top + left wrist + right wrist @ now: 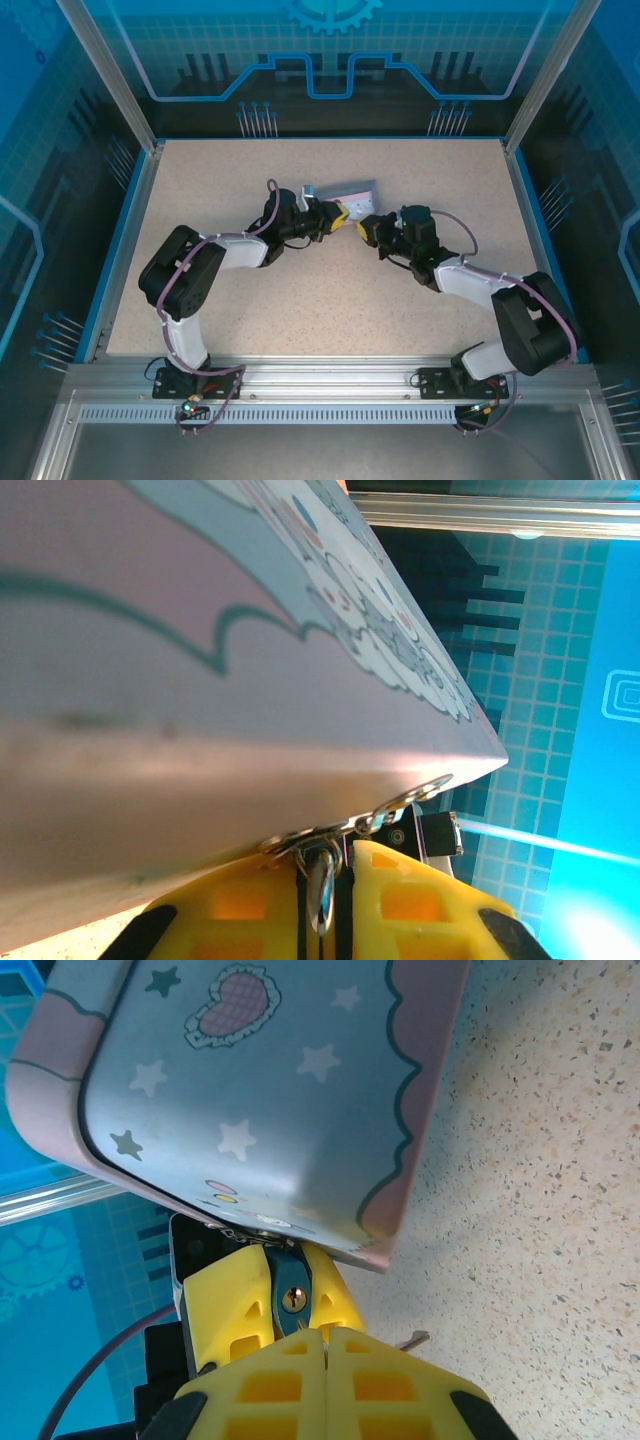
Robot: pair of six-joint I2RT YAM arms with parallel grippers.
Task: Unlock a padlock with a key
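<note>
Key-insertion stage: left gripper (325,880) clamps the padlock (292,1300) at the tin (260,1090) edge, and the closed right gripper (325,1345) pinches the key (413,1340) I think, so next it needs the tip aimed into the keyhole.

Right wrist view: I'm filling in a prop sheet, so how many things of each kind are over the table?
tin: 1
padlock: 1
key, if that thin metal tip is it: 1
grippers: 2, the left gripper and the right gripper
Total: 5
</note>
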